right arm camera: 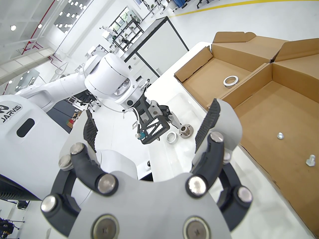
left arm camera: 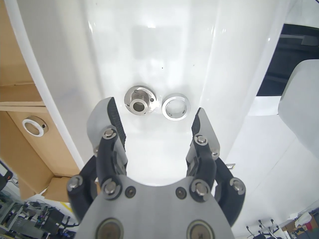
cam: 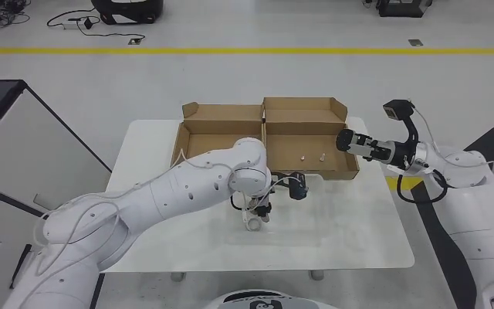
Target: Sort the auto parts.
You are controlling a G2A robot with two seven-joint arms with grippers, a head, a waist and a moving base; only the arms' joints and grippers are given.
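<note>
Left wrist view has the left end effector point(left arm camera: 155, 111) hanging wide open over the white counter point(left arm camera: 154, 38). Just off its fingertips sit the flanged hub point(left arm camera: 139, 103) and the plain ring point(left arm camera: 176, 106), side by side and almost touching, both within the span of the spread fingers. Another ring point(left arm camera: 33, 126) lies in the left cardboard box point(cam: 204, 145). At the right-hand edge of the right cardboard box point(cam: 293, 143), where one small bolt point(right arm camera: 280, 135) and a second bolt point(right arm camera: 310, 160) lie, the right end effector point(right arm camera: 151, 110) hovers open too, gripping nothing.
</note>
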